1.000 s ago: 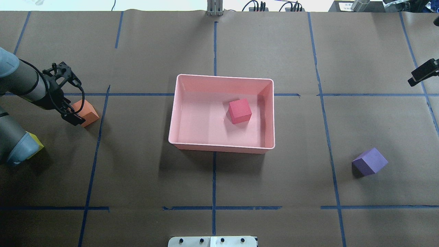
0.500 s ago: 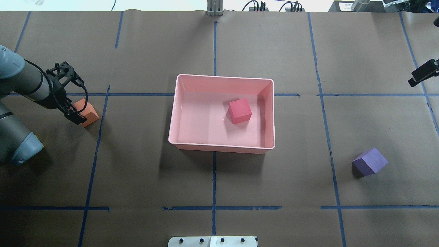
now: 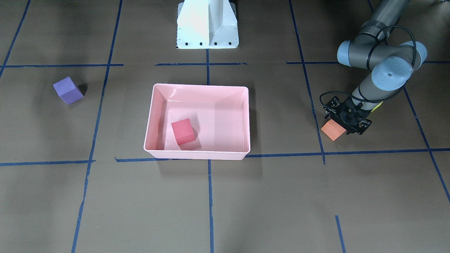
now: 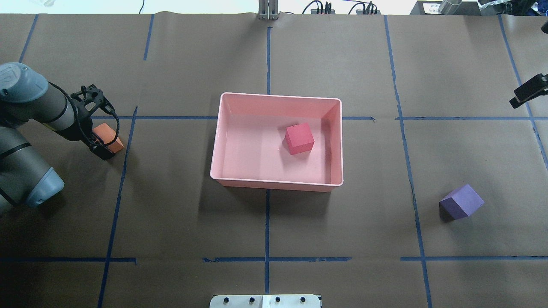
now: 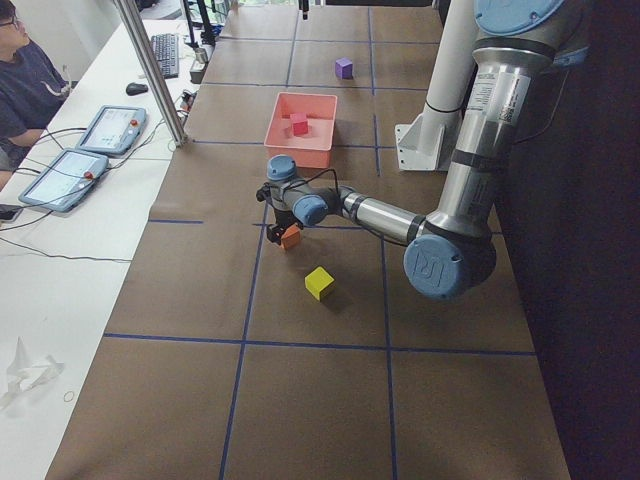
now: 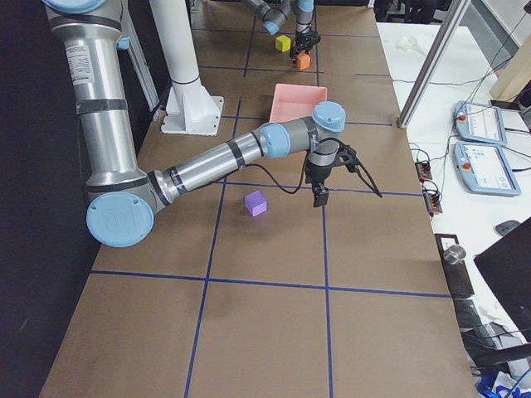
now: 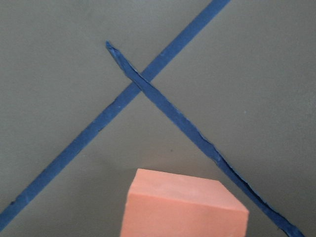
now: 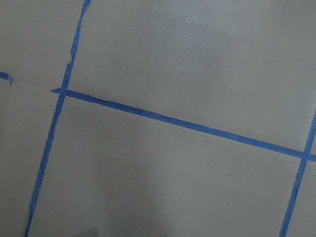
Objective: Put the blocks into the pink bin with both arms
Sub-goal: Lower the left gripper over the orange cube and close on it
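The orange block (image 4: 110,137) sits on the table at the far left, also seen in the front view (image 3: 333,130) and low in the left wrist view (image 7: 185,205). My left gripper (image 4: 97,136) hangs low right against it, jaws apart; its fingers do not show in the wrist view. The red-pink block (image 4: 299,138) lies inside the pink bin (image 4: 278,96). The purple block (image 4: 461,201) lies at the near right. My right gripper (image 4: 528,91) is at the right edge above bare table; I cannot tell its state. The yellow-green block (image 5: 319,283) sits near the left arm, hidden in the overhead view.
The white pedestal (image 3: 207,24) stands behind the bin on the robot's side. Blue tape lines cross the brown table cover. An operator (image 5: 20,80) and tablets (image 5: 110,130) are at a side desk beyond the table's far edge.
My left gripper has moved a little down, closer over the orange block, and the arm's elbow now covers the yellow-green block. The right arm and other blocks have not moved.
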Motion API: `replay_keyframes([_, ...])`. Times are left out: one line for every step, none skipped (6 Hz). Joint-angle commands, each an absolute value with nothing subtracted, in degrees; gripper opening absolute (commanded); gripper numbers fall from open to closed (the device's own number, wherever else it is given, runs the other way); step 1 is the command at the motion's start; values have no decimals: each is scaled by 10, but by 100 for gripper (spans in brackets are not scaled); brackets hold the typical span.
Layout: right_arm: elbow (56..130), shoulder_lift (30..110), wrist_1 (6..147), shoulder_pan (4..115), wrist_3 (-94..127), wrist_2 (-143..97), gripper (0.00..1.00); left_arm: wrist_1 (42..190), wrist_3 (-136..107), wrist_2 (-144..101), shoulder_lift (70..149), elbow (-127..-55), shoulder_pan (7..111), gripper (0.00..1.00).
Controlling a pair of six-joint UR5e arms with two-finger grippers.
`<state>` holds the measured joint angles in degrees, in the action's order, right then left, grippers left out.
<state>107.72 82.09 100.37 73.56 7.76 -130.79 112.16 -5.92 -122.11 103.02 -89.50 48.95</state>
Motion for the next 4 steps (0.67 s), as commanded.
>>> replay_keyframes([1077,821,1004,736,77,-1308,100,1120,-60,-1223,1031,-894,482,89])
replay_keyframes([1078,822,1004,736,80,-1308,100,1105,-60,-1224,1032,-902,489,78])
replay_keyframes([1079,822,1004,736,83,-1309,100,1102,-78,-1226,1041,-910,516,69])
replay_keyframes([1078,822,1004,736,83,-1309,100,1054,-80,-1226,1050,-944,532,68])
